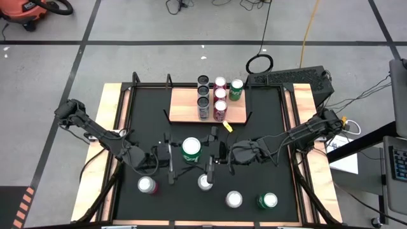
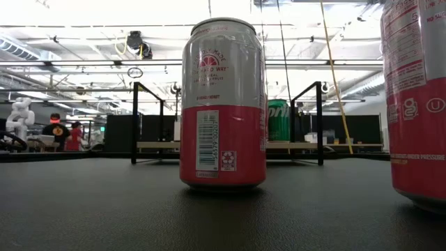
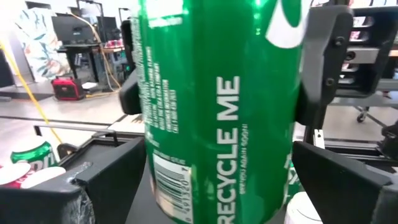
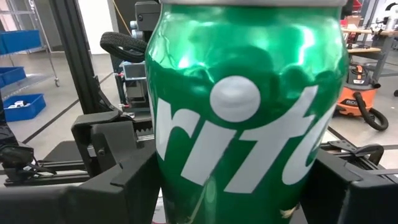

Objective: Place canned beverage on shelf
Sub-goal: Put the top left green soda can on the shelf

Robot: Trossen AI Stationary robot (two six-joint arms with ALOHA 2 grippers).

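Note:
A green Sprite can (image 1: 191, 149) is up in the air over the middle of the black mat (image 1: 146, 121), between my two grippers. My left gripper (image 1: 175, 154) comes at it from the table's left and my right gripper (image 1: 208, 152) from the right. The can fills both wrist views (image 3: 221, 93) (image 4: 242, 112). Both grippers are closed on it. The shelf (image 1: 184, 105) is a light wooden board at the mat's far edge and carries several cans. The low view shows neither the held can nor the grippers. My left gripper pinches the can's side wall (image 3: 155, 174) between its two fingers (image 3: 112, 180), low on the can. The fingers come level from the table's left. The can stands upright, clear of the mat. My right gripper pinches the can's side wall (image 4: 168, 180) between its two fingers (image 4: 124, 186), level from the table's right. In the left wrist view its fingers (image 3: 323, 62) sit higher on the can than my left ones. The can is upright.
On the near part of the mat stand a red-and-white can (image 1: 147, 185), another (image 1: 205, 182) just in front of the grippers, a third (image 1: 234, 199) and a green can (image 1: 268, 201). The cans on the shelf include a green one (image 1: 236, 89). Wooden strips (image 1: 102, 146) edge the mat.

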